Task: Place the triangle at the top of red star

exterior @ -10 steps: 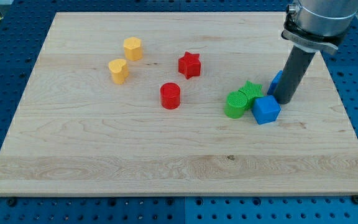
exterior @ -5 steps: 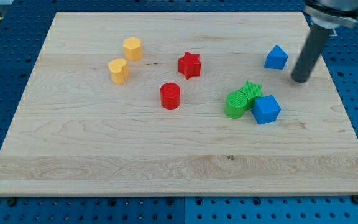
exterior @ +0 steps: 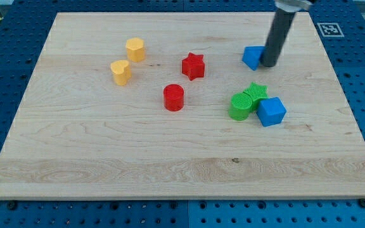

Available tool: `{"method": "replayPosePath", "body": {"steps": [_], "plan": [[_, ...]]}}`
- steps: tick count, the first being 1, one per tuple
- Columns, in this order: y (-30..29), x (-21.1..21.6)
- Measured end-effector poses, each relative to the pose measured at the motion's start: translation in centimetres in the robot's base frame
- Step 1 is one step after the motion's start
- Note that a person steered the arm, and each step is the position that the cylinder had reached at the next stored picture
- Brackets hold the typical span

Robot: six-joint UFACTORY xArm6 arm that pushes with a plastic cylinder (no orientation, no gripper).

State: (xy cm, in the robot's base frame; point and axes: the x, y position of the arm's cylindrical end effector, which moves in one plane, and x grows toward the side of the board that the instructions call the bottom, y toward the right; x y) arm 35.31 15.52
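The blue triangle block (exterior: 252,57) lies right of the red star (exterior: 193,66), at about the same height in the view. My tip (exterior: 268,64) rests against the triangle's right side. The dark rod rises from it to the view's top edge and hides part of the triangle's right edge.
A red cylinder (exterior: 173,97) sits below-left of the red star. A yellow hexagon (exterior: 135,49) and a yellow heart (exterior: 120,71) lie at the left. A green cylinder (exterior: 239,106), a green star (exterior: 255,93) and a blue cube (exterior: 271,111) cluster below the triangle.
My tip moved from beside the blue cube up and around the triangle's right side, then left. The blue triangle has slid left toward the red star.
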Motion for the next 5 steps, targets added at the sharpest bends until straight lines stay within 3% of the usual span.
{"method": "replayPosePath", "body": {"steps": [5], "plan": [[-13.0,-4.2]]}}
